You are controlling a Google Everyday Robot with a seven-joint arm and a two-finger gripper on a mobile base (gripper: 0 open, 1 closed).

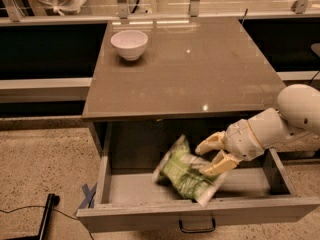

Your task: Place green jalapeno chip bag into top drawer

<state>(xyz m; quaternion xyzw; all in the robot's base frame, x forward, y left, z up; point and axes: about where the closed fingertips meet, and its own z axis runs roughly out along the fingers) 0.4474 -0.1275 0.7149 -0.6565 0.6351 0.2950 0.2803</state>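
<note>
The drawer [150, 215] stands open below the front edge of the bench [200, 74]. Its grey front panel faces the camera, with a small dark handle [197, 227] at the bottom middle.

My tool [202, 159] hangs inside the drawer opening, just under the front edge of the bench and right of its middle. My pale arm [272, 126] reaches in from beyond the front right corner.

The chip bag [184, 175] is inside the drawer, right against my tool and mostly to its left and below it. The bag is light green with white patches and looks smeared. It sits tilted, with its upper end up near the shadow under the bench. Its lower white edge is down near the drawer's front wall, about mid-width. The tip of my tool overlaps the bag's upper right part. My tool is open, not clenched on the bag. I cannot tell whether the bag's lower end rests on the drawer floor.

On the bench top, a white bowl [129, 44] stands upright near the back left corner, well apart from everything in the drawer.

On the floor left of the drawer there is a strip of blue tape [89, 194] beside the drawer's left front corner. A black cable [30, 210] lies farther left.
</note>
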